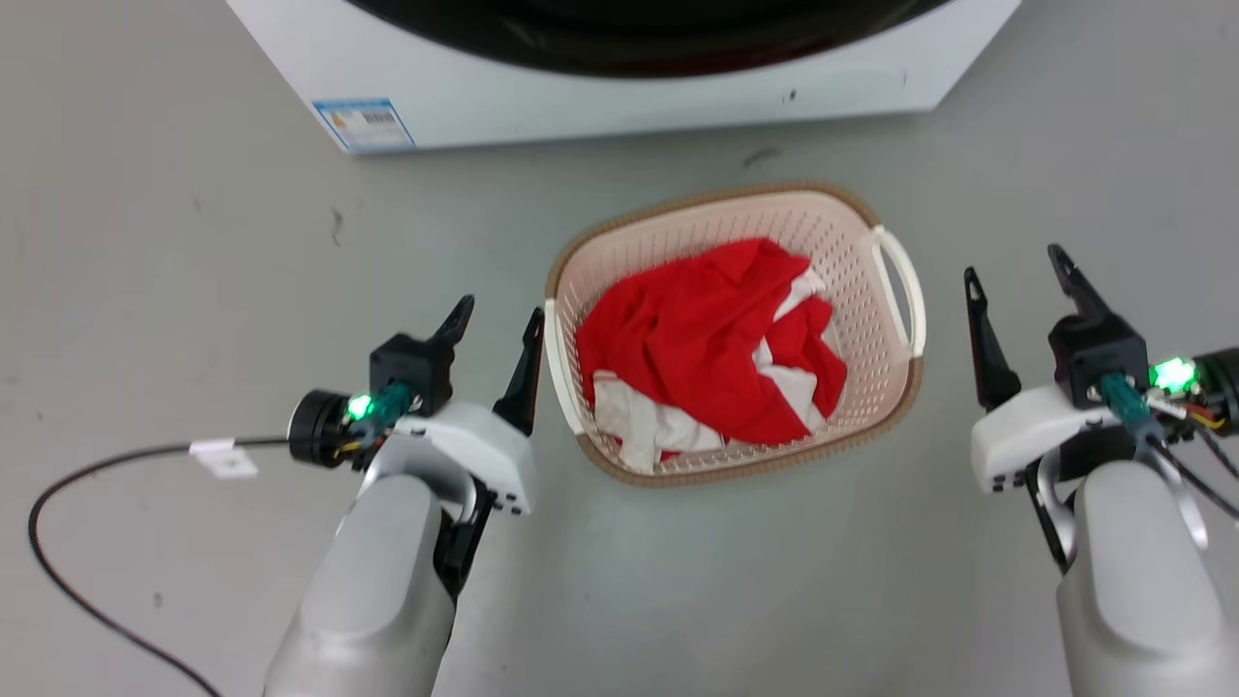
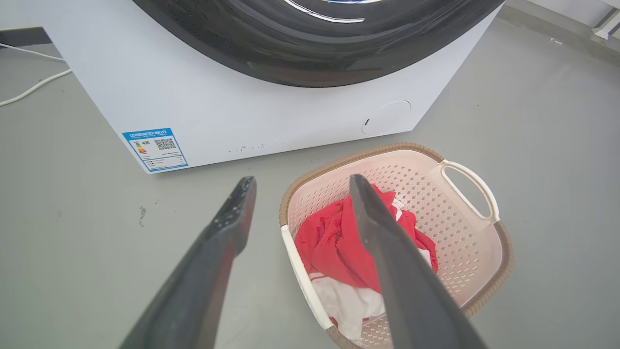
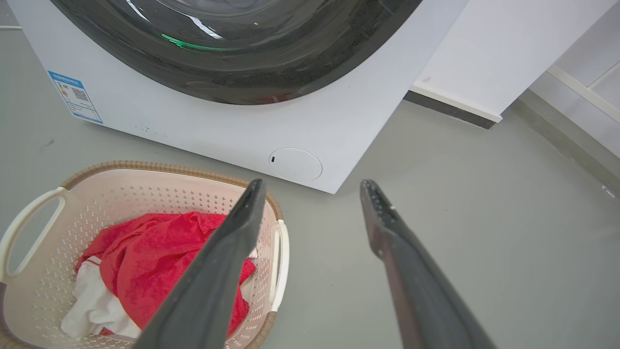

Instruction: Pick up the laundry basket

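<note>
The laundry basket (image 1: 668, 237), holding red and white laundry (image 1: 707, 339), stands on the floor (image 1: 774, 581) just near of the washing machine (image 1: 619, 97), between the two arms. Its loop handles face sideways. The left end effector (image 1: 499, 312), fingers spread and empty, is the nearer: its inner finger lies just beside the left handle (image 1: 554, 378). The right end effector (image 1: 1014, 266), likewise released, stands apart from the right handle (image 1: 902, 290), with bare floor between them.
</note>
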